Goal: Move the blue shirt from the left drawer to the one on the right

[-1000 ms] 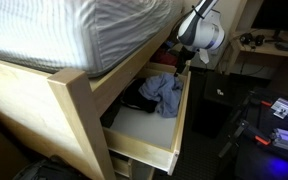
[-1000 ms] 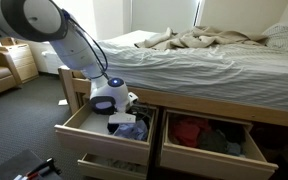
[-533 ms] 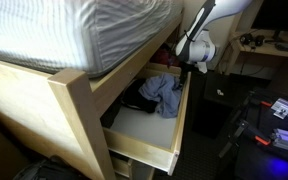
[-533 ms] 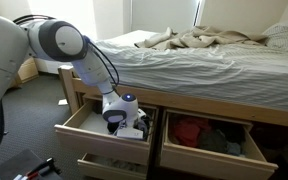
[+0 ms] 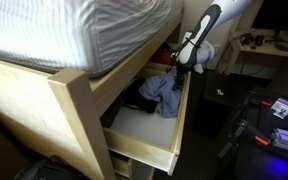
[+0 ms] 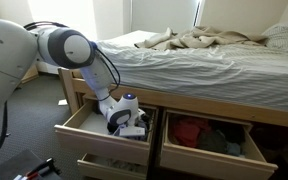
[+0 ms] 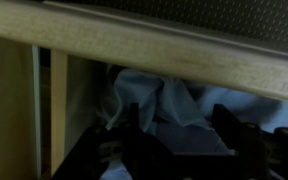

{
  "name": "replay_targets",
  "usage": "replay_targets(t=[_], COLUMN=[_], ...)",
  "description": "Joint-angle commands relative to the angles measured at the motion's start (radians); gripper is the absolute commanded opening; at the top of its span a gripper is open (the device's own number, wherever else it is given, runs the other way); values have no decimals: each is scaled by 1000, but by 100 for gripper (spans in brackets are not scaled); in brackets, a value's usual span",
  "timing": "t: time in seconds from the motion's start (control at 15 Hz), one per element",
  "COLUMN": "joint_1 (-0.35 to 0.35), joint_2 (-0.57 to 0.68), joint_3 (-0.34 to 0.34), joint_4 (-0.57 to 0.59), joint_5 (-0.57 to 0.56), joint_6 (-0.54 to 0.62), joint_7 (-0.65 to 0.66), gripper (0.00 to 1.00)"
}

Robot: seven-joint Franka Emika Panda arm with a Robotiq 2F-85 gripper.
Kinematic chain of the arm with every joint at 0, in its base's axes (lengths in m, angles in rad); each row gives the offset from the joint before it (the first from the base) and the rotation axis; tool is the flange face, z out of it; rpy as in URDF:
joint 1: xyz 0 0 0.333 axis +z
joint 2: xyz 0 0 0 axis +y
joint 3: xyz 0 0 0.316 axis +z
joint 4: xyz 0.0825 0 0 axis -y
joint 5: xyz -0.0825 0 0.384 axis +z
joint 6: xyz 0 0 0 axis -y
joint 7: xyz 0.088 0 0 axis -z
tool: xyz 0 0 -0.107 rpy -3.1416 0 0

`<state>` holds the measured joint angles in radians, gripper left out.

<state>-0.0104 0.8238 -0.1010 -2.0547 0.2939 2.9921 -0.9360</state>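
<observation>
The blue shirt (image 5: 162, 92) lies crumpled in the open left drawer (image 5: 144, 146), near its back end. In the wrist view it fills the middle (image 7: 154, 105), just under the top edge of the drawer front (image 7: 144, 45). My gripper (image 7: 179, 135) is open, its two dark fingers standing on either side of the shirt and close above it. In both exterior views the gripper (image 5: 182, 68) (image 6: 127, 124) reaches down into the left drawer (image 6: 96, 140) and hides most of the shirt in one of them. The right drawer (image 6: 209, 160) is open beside it.
A black garment (image 5: 134, 101) lies beside the shirt, with something red (image 5: 164, 69) behind. The right drawer holds red clothes (image 6: 189, 130). The bed frame post (image 5: 76, 105) and mattress overhang the drawers. Cables and a lit device (image 5: 284, 110) lie on the dark robot table.
The gripper has moved down and in behind the drawer front, from above the left drawer to close over the blue shirt. The shirt has not moved.
</observation>
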Motion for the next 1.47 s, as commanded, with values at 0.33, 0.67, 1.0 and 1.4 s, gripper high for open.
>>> replay_targets(t=[0.33, 0.67, 1.0, 1.4], joint_1=[-50, -39, -13, 30], joint_2=[0, 4, 9, 13], joint_3=[5, -32, -72, -118], joint_4=[-81, -95, -86, -88], joint_5=[-420, -561, -617, -623], joint_6=[341, 389, 377, 391], joint_7=[292, 385, 437, 459], gripper=[100, 73, 38, 0])
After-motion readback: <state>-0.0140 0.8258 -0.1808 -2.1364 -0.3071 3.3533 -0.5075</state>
